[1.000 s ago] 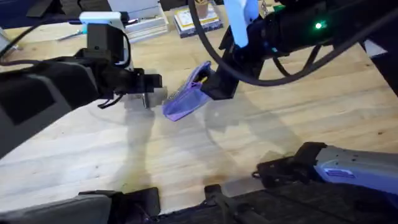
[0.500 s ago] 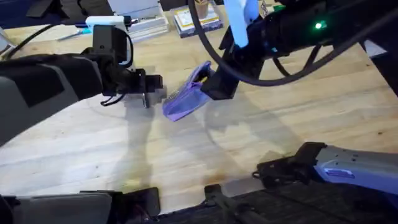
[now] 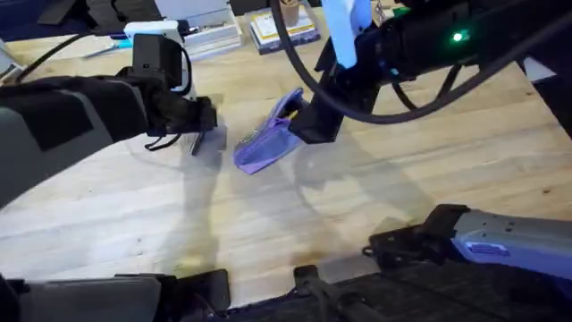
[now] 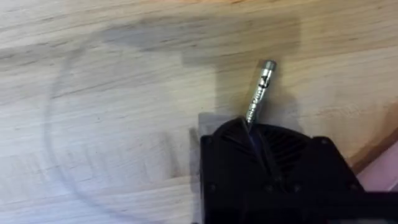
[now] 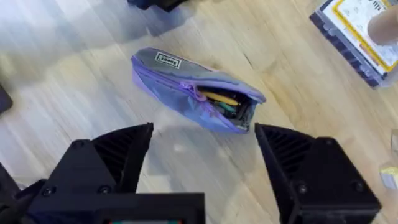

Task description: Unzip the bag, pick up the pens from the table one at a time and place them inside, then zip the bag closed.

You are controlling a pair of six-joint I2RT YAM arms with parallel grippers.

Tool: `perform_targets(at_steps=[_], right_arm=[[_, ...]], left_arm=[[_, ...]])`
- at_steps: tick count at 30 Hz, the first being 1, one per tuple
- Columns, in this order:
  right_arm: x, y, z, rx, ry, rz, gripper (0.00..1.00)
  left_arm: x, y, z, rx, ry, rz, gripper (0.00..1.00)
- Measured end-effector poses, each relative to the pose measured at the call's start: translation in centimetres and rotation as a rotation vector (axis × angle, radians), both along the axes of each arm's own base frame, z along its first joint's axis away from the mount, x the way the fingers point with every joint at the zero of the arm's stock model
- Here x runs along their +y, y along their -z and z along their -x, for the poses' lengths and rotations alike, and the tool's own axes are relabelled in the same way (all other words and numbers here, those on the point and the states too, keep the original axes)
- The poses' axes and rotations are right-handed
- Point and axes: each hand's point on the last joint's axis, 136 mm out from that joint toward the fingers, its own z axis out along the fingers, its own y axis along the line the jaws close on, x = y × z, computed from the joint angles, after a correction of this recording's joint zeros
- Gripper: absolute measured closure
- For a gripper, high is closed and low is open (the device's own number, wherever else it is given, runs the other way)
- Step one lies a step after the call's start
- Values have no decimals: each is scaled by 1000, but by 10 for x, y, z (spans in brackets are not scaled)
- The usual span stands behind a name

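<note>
The lavender bag point(image 3: 266, 140) lies on the wooden table point(image 3: 375, 206), mid-table. In the right wrist view the bag point(image 5: 186, 87) is unzipped at one end, with a yellow pen point(image 5: 219, 98) showing inside the mouth. My right gripper point(image 5: 202, 158) hovers well above it, open, fingers spread wide on either side; overhead it point(image 3: 313, 123) sits at the bag's right end. My left gripper point(image 3: 204, 116) is to the left of the bag, shut on the silver pen point(image 4: 256, 96), which sticks out past the fingers over bare wood point(image 4: 112, 112).
Books and boxes point(image 3: 281, 27) line the table's far edge, with more items point(image 3: 201, 34) at the back left. A box with a yellow label point(image 5: 360, 31) lies beyond the bag. Open wood stretches in front of the bag toward the arms' bases.
My left gripper has closed on the silver pen. The right gripper and the bag have stayed put.
</note>
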Motion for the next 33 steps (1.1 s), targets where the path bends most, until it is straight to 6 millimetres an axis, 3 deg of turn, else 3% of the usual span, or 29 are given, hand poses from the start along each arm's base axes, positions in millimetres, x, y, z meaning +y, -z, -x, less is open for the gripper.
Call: perform_targets(at_steps=[7, 9, 10, 12, 19, 26, 33], right_arm=[[0, -1, 0, -2, 1, -2, 3], [-4, -15, 6, -38, 9, -33, 3], [-13, -38, 20, -90, 25, -84, 3], [-19, -45, 30, -98, 31, -96, 3], [-39, -53, 61, -91, 50, -112, 3], [-52, -57, 81, -89, 58, -121, 3], [-59, -47, 91, -29, 81, -102, 3]], left_arm=[[0, 0, -1, -3, 0, 1, 960], [-1, -2, -1, -11, 2, 5, 959], [-5, -15, 1, -45, 14, 22, 959], [-9, -32, -2, -98, 23, 35, 959], [-37, -110, 0, -321, 98, 107, 959], [-92, -177, 12, -518, 267, 274, 959], [-145, -212, 33, -584, 386, 454, 959]])
